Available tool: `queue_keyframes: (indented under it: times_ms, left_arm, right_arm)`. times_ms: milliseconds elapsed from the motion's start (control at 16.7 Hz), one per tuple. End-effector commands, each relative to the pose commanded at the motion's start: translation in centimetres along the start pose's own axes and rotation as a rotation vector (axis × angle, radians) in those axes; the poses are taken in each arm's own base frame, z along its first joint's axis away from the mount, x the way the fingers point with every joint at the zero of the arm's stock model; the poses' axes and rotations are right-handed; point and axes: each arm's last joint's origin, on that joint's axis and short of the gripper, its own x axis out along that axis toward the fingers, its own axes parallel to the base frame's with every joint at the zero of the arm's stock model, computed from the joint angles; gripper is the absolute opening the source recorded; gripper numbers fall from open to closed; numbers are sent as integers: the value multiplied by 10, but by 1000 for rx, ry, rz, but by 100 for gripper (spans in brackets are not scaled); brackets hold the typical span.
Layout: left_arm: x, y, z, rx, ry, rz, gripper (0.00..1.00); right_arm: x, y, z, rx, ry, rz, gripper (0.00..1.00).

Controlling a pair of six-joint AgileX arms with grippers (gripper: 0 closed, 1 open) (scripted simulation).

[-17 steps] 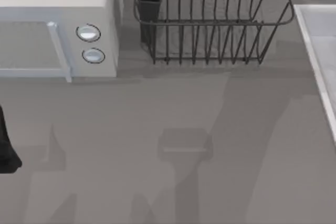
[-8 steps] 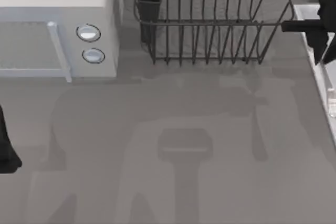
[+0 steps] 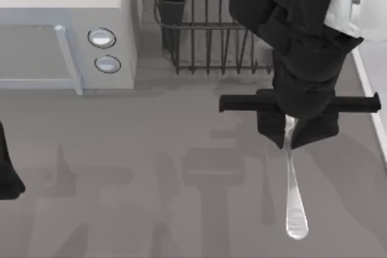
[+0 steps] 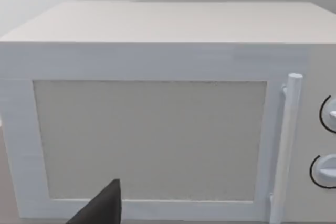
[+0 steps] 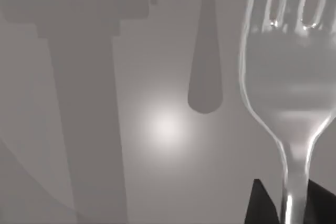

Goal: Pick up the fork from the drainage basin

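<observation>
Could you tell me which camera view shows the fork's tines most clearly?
The right wrist view: the fork takes up its right part, tines distinct. The top view shows it as a slim strip hanging from the right gripper. The left wrist view faces the microwave.

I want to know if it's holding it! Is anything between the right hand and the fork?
No. In the top view the right hand grips the fork directly; the right wrist view shows dark fingertips against its handle.

The grey table (image 3: 121,167) carries a white microwave (image 3: 66,28) at its left and a dark wire dish rack (image 3: 205,40) beside it.
</observation>
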Motion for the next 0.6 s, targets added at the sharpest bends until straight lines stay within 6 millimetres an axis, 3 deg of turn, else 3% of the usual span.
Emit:
queue_keyframes:
  times_ms: [180, 480, 600]
  left_arm:
    - [0, 0, 0, 0, 0, 0, 100]
    - [0, 0, 0, 0, 0, 0, 100]
    - [0, 0, 0, 0, 0, 0, 100]
  right_arm:
    - [-3, 5, -21, 1, -2, 1, 0]
    - [-2, 3, -18, 15, -6, -5, 0]
    - [9, 5, -18, 13, 0, -10, 0]
